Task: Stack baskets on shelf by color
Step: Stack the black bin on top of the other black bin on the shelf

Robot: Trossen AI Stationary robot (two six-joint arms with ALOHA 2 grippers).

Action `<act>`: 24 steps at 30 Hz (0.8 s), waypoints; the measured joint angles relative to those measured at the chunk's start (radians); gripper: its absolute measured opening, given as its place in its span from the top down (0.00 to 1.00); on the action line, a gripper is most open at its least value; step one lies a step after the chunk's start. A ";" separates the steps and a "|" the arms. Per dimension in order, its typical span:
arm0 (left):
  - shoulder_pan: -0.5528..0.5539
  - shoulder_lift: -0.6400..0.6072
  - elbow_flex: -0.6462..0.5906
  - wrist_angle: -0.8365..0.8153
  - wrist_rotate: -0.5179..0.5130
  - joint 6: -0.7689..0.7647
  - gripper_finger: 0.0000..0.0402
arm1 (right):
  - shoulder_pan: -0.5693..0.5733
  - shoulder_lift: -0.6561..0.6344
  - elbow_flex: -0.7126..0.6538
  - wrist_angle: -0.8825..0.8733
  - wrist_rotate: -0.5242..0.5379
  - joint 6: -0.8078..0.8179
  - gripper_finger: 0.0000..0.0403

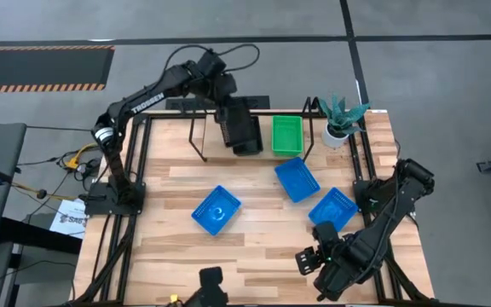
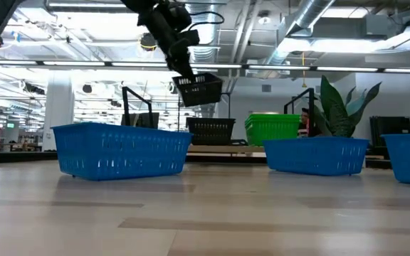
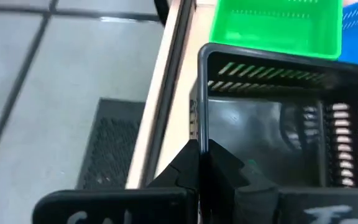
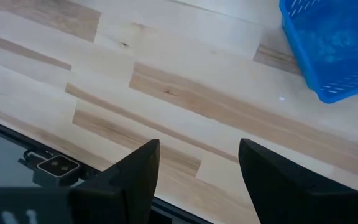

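Baskets are partly sorted: a green stack [image 1: 286, 135] sits on the shelf [image 1: 196, 128], a black basket [image 2: 198, 88] hangs clamped in the left jaws [image 3: 199, 155] above black ones [image 2: 212, 131]. Three blue baskets [image 1: 216, 210] wait on the bench [image 1: 254, 247], nearer the idle right jaws [image 4: 199, 163], which stand apart.

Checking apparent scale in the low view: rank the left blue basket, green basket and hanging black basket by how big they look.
1. Left blue basket, nearest the camera.
2. Green basket.
3. Black basket, held up by the left pincer.
Nearness sets this order; true sizes may match.
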 joint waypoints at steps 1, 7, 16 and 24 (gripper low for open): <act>-0.007 0.005 0.003 0.014 0.000 0.010 1.00 | 0.000 0.000 0.000 0.001 0.000 0.000 0.39; -0.040 0.055 0.003 0.017 -0.008 0.013 1.00 | 0.000 0.000 0.000 0.013 0.000 0.000 0.39; -0.041 0.087 0.002 0.023 -0.028 0.003 1.00 | 0.001 0.000 0.000 0.012 0.000 -0.027 0.39; -0.043 0.087 0.002 0.019 0.015 0.038 0.96 | 0.003 0.000 0.000 0.010 0.000 -0.030 0.39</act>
